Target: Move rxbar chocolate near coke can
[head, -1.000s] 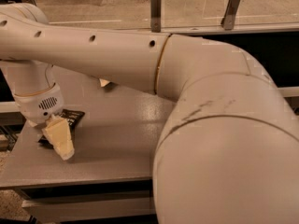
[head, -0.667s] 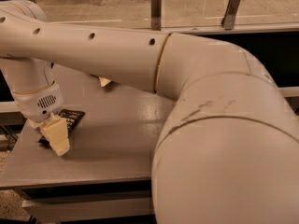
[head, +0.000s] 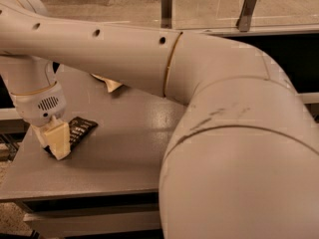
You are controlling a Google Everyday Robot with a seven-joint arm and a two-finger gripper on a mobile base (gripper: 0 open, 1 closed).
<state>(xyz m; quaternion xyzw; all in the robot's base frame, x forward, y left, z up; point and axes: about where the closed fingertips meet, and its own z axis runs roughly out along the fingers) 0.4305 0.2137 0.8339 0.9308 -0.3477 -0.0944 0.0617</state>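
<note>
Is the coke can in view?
No; the table shows only the rxbar chocolate, the gripper down at it, and a pale bag corner.

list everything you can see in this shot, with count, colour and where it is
rxbar chocolate: one, black-brown with white text, flat on the table's left part, its near end hidden by the hand
bag: one, cream, farther back on the table, mostly hidden behind the arm
table: one, grey, centre of view
metal posts: two, grey, upright along the far edge
arm: one, white, sweeping from right foreground to left
hand: one, cream, low over the bar's near end
</note>
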